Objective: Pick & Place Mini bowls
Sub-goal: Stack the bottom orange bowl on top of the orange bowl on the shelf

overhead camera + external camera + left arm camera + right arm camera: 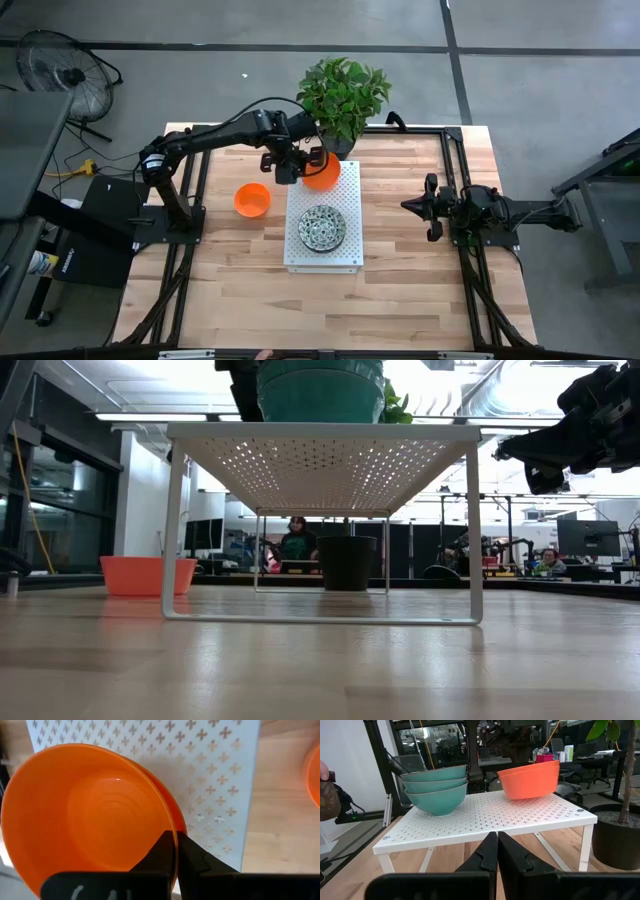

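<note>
High view: left gripper [291, 168] over far end of white perforated rack [322, 257], fingers clenched on rim of orange bowls [322, 172], seemingly two nested, seen in left wrist view with one rim edge pinched between dark fingers [165, 851] and bowls resting on rack surface. Stack of patterned bowls [322, 228] near rack's middle, well apart from that grip. Another orange bowl [252, 199] on wooden table [400, 290] just left of rack. Right gripper [412, 206] parked at right side, fingers pressed together, holding nothing, pointing toward rack.
</note>
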Tool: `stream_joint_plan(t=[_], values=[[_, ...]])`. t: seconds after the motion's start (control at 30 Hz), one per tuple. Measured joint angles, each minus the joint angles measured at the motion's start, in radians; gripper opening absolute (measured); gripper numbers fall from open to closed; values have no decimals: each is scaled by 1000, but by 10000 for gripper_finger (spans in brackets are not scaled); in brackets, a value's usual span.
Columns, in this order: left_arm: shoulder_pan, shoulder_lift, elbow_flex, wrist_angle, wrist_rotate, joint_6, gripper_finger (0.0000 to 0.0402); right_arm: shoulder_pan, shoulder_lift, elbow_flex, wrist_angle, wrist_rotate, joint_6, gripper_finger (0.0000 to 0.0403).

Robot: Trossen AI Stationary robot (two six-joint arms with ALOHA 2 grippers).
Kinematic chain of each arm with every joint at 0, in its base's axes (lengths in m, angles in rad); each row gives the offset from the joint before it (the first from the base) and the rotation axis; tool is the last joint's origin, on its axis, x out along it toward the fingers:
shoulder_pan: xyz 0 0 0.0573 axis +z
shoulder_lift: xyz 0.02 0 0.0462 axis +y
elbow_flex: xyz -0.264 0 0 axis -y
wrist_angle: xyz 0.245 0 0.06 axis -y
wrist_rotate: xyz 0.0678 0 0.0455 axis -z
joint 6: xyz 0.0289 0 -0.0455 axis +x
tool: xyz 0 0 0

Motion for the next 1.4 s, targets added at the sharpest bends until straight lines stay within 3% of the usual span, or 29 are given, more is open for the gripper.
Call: stream_joint_plan(t=[0.3,0.47,0.6,1.17,1.4], values=[[0,3,49,-5,7,-107,27,0,0,0,0,0,0,0],[0,3,102,-51,86,-155,56,0,0,0,0,0,0,0],[0,3,125,-86,90,-170,74,0,0,0,0,0,0,0],[-16,2,127,-81,62,-190,81,0,0,0,0,0,0,0],[-21,2,127,-53,-31,-199,81,0,0,0,0,0,0,0]])
